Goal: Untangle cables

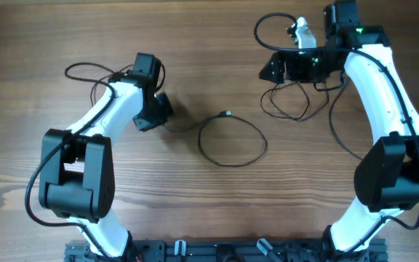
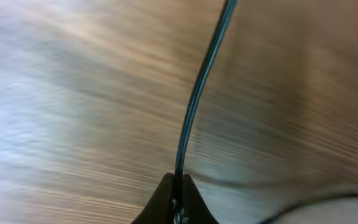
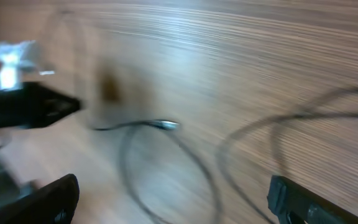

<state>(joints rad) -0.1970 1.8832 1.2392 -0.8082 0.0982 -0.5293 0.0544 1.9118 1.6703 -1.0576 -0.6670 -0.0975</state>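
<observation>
Between the left gripper's (image 2: 178, 184) 2 fingertips, pressed tight together, a thin black cable (image 2: 194, 106) is pinched. In the left wrist view it rises from the closed tips up across the frame, above the blurred wooden table (image 2: 73, 93). From overhead, the left gripper (image 1: 163, 110) sits left of centre. The thin black cable (image 1: 233, 142) runs from it rightward into 1 open loop lying flat at the middle of the wooden table (image 1: 195, 211). The loop's free end carries a small silver-tipped plug (image 1: 227, 113) at the loop's upper edge.

The right gripper (image 1: 270, 69) is at the upper right-of-centre part of the table, jaws spread wide with nothing between them. In the right wrist view the right gripper (image 3: 173, 186) shows 1 finger at each lower corner, well apart, and the silver-tipped plug (image 3: 166, 124) lies beyond them on the wood. Just beside and below this gripper, loose cables (image 1: 291, 108) lie in overlapping loops, apart from the centre loop. They are probably 2 cords, though the blur prevents a sure count.
</observation>
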